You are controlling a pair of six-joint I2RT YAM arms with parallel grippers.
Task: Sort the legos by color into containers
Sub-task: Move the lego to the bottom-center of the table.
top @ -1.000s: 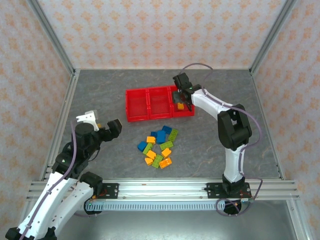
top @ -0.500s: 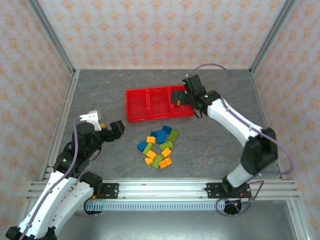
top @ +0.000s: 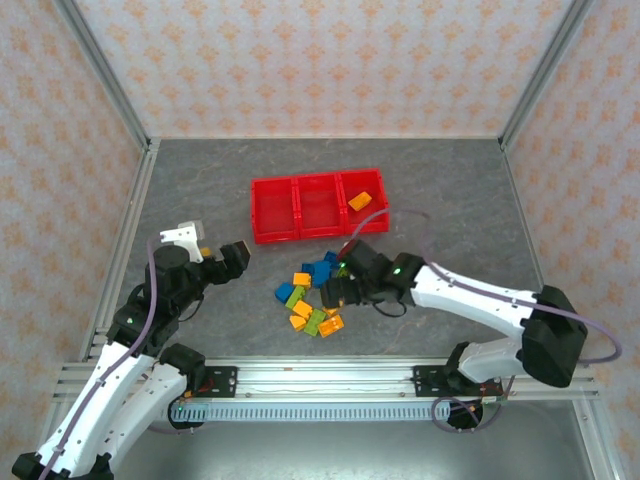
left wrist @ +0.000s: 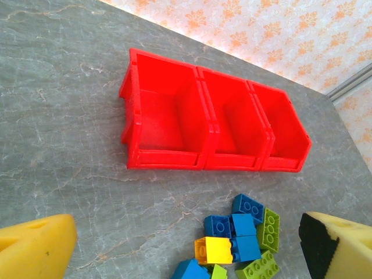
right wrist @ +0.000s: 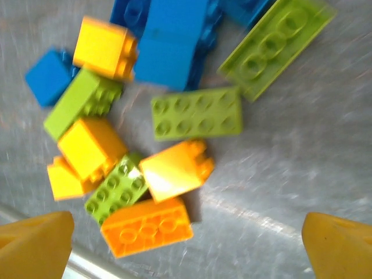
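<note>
Orange, green, blue legos (right wrist: 197, 113) heaped under the right gripper (right wrist: 186, 247), jaws wide, empty. Red containers (left wrist: 168, 158) ahead of the left gripper (left wrist: 186, 247), likewise spread

Bright, even overhead light, soft short shadows. My right wrist view smears the legos (right wrist: 196, 113) with blur, a pale glare streak on the bench (right wrist: 251, 213); my left wrist view is crisp.

We've got a grey marbled tabletop (top: 450, 190) filling mid-frame, patterned peach wallpaper (top: 320, 60) across the top and both sides, silver metal posts (top: 103, 75) in the upper corners, and a metal rail (top: 320, 378) along the bottom.
</note>
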